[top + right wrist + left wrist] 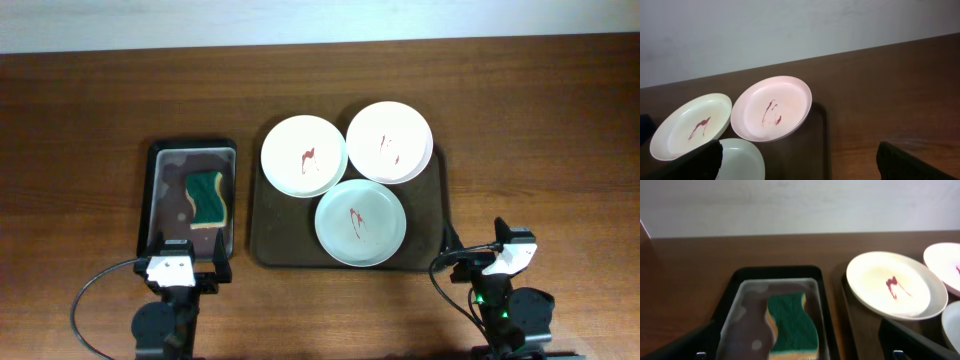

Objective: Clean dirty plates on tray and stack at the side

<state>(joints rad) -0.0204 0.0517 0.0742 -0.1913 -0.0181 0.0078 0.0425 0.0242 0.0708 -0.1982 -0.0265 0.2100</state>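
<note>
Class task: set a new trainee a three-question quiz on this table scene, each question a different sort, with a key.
1. True or false: the sponge lies on the brown tray.
2. How many dishes on the brown tray show red smears?
3. What colour is the dish nearest the robot's arms? A) mint B) white C) black

Key:
1. False; it lies in the black tray.
2. Three: two white plates and the mint plate.
3. A.
</note>
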